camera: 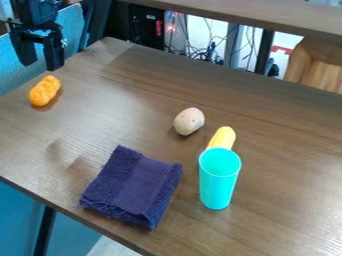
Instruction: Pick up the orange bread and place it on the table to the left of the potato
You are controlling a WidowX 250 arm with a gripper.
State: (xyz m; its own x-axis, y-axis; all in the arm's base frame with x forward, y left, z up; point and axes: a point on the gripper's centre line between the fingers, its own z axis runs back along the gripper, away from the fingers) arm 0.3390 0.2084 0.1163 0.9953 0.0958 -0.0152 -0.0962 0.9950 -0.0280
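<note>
The released pincer (41, 61) hangs at the far left, near an orange lumpy object (45, 91) on the tabletop (133, 80). Rightward are a potato (189, 121), purple towel (132, 187) and turquoise cup (218, 182).

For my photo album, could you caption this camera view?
Black tool above an orange lumpy object; purple cloth and upright turquoise cup on a wooden table.
</note>
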